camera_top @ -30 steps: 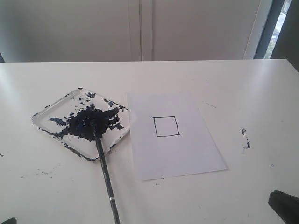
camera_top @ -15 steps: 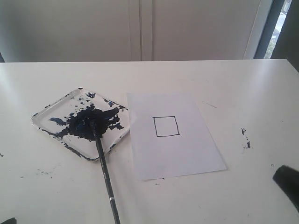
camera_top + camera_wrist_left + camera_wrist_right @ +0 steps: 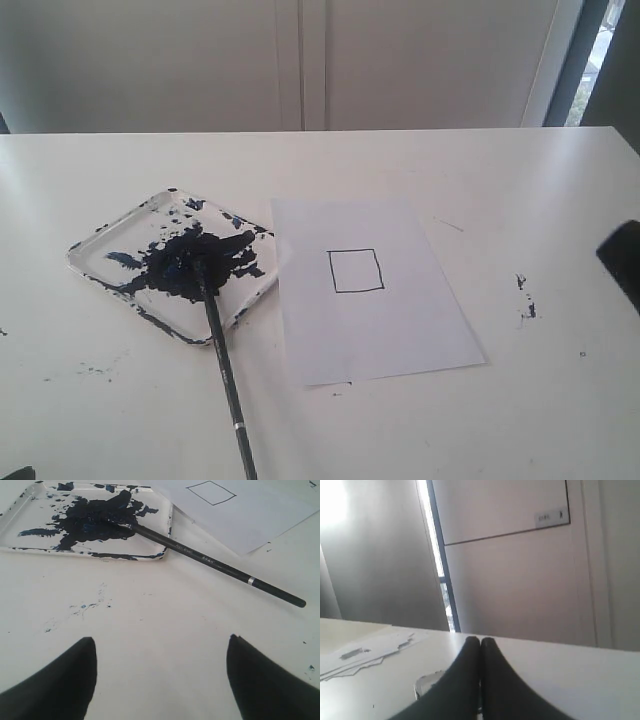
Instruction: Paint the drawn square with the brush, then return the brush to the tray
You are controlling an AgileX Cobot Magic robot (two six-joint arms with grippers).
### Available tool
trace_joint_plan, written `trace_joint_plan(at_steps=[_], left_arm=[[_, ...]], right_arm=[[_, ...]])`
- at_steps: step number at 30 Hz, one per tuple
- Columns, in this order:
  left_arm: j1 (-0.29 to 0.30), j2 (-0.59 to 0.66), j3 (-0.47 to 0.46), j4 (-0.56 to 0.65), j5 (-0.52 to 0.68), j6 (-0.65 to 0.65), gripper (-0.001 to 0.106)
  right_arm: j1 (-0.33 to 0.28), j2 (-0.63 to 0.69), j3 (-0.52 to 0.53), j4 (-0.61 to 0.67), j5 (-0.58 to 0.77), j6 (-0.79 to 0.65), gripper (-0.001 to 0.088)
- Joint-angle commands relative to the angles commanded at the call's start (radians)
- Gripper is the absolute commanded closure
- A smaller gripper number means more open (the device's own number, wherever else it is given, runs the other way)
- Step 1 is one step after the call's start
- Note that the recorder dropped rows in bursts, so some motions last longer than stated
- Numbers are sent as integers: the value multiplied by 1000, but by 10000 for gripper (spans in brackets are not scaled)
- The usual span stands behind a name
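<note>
Paint, thick and blue-black, lies in a ragged blob point(image 3: 185, 262) across the shallow white tray point(image 3: 110, 240), a rounded square on the left of the white tabletop point(image 3: 480, 170). The brush point(image 3: 227, 375), a thin black stick with a pale band near its end, rests with its tip in the blob and its handle running over the tray's near rim. Just right of the tray lies a flat paper sheet point(image 3: 380, 330); the square point(image 3: 356, 270) on it is a thin black outline, blank inside. The left gripper point(image 3: 160, 637) hangs low over the tabletop near the brush's handle end, its dark tapered jaws wide apart, holding nothing. The right gripper point(image 3: 480, 641), at the right edge, points level toward the wall point(image 3: 520, 590), jaws pressed together, empty.
</note>
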Motion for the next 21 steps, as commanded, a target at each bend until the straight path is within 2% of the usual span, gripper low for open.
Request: trace_joint_plan(at_steps=[1,2,5,6,8,13,16,21], left_arm=[[0,0,0,0,0,0,304],[0,0,0,0,0,0,304],[0,0,0,0,0,0,304],[0,0,0,0,0,0,304],[0,0,0,0,0,0,304],[0,0,0,0,0,0,304],[0,0,0,0,0,0,304],[0,0,0,0,0,0,304]], right_arm=[[0,108,-43,0,0,21,868],[0,152,-61,0,0,28,868],[0,410,-187,0,2,50,868],[0,447,-217,0,6,50,868],[0,592,-347,-76,97,50,868],[0,765,-568,-170,273,40,868],[48,877,-724,-177,413,-59,868],[132,1033,-869,-177,580,-174,868]])
